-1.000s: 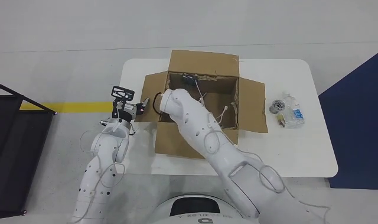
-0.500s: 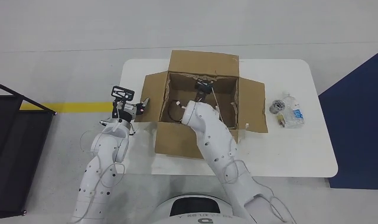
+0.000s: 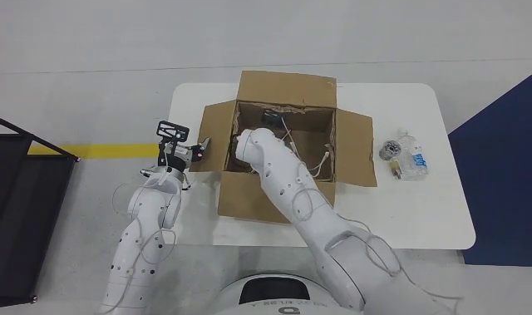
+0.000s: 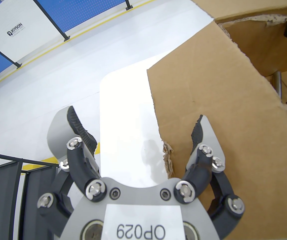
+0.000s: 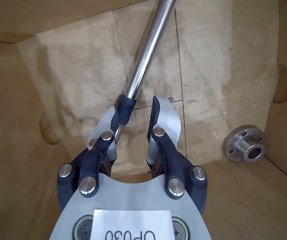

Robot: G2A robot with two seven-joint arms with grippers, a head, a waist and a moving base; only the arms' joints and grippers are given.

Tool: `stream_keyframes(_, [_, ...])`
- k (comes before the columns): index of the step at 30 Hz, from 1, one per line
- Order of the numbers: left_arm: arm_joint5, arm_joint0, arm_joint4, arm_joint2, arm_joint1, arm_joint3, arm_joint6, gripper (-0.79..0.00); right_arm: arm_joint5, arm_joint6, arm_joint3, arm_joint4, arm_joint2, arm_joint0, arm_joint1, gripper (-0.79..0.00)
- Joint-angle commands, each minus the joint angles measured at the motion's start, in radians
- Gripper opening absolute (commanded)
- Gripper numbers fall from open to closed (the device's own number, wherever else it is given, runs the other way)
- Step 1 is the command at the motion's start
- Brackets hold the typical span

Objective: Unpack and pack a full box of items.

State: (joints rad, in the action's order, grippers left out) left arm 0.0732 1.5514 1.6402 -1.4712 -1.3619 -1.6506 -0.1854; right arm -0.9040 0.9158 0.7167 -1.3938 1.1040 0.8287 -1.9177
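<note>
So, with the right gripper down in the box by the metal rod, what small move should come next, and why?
Probably close the right gripper on the rod. Its jaws stand apart, with the rod against one finger rather than clamped between both, so it is not held yet. The flange lies apart near the box wall, out of the way.

Steel rod [image 5: 149, 43] runs alongside parted gripper [image 5: 141, 102] inside cardboard box [image 5: 58, 13].

Overhead camera looks down; wrist cameras sit close, sharing the box [image 3: 287, 86].
</note>
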Motion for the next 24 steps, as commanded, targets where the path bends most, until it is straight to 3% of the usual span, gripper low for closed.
stream_keyframes(1, [0.0,0.0,0.0,0.0,0.0,0.0,0.0,0.0,-0.012,-0.011,-0.059,0.016,-0.003,-0.029,-0.008,-0.551])
stream_keyframes(9, [0.0,0.0,0.0,0.0,0.0,0.0,0.0,0.0,-0.045,-0.045,-0.211,0.09,-0.01,-0.119,-0.03,-0.603])
stream_keyframes(14, [0.0,0.0,0.0,0.0,0.0,0.0,0.0,0.0,-0.058,-0.058,-0.262,0.121,-0.01,-0.151,-0.036,-0.785])
stream_keyframes(20, [0.0,0.0,0.0,0.0,0.0,0.0,0.0,0.0,-0.057,-0.076,-0.276,0.152,-0.006,-0.167,-0.038,-0.785])
stream_keyframes(24, [0.0,0.0,0.0,0.0,0.0,0.0,0.0,0.0,-0.029,-0.125,-0.208,0.179,0.006,-0.139,-0.034,-0.785])
